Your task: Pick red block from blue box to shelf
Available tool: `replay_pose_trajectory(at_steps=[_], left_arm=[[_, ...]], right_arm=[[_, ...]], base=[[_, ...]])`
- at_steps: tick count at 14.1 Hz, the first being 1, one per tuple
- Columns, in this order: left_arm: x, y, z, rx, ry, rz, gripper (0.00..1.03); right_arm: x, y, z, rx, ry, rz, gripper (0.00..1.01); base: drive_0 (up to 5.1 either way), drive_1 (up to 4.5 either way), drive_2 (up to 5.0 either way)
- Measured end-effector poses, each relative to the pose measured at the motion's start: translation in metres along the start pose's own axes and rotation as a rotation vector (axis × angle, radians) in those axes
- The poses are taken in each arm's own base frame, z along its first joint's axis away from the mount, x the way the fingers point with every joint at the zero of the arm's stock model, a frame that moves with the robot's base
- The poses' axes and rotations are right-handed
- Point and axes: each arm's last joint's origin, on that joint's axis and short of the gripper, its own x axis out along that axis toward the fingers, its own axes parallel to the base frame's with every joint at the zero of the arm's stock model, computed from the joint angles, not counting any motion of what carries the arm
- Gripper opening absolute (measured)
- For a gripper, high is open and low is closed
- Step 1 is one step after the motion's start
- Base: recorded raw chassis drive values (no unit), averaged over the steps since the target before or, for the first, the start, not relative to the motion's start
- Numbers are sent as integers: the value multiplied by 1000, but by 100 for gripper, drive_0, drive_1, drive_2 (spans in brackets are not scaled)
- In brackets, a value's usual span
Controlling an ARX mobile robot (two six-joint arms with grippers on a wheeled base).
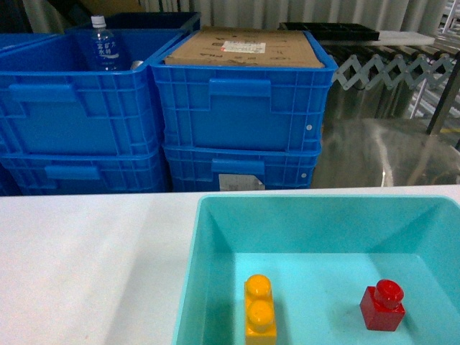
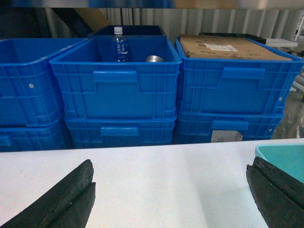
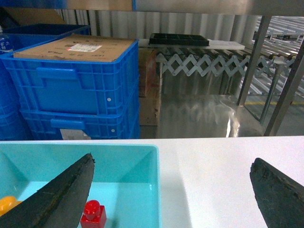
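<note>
head view: red block (image 1: 382, 307) sits upright on the floor of the blue box (image 1: 215, 215), untouched.

it stands toward the right of the tub, well apart from the longer orange-yellow brick (image 1: 259, 310) on its left, stud up. it looks like a small, light, rigid piece of glossy plastic, likely slippery, so the flat opposite side walls below the stud are the surest place to pinch, coming down from above. the right gripper (image 3: 171, 190) has its fingers spread wide, left finger over the box near the block, right finger out over the white table (image 3: 213, 161). the left gripper (image 2: 168, 190) is also spread wide over bare table, holding nothing. dark blue crates (image 1: 237, 108) stand stacked behind.
</note>
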Motion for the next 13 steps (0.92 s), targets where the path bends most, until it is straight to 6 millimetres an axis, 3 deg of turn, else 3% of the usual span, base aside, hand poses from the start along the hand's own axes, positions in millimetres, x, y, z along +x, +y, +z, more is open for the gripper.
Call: replay_pose_trajectory(at_steps=[13], left_arm=[[0, 0, 0, 0, 0, 0, 98]], right_arm=[[0, 0, 0, 0, 0, 0, 98]], base=[[0, 0, 0]])
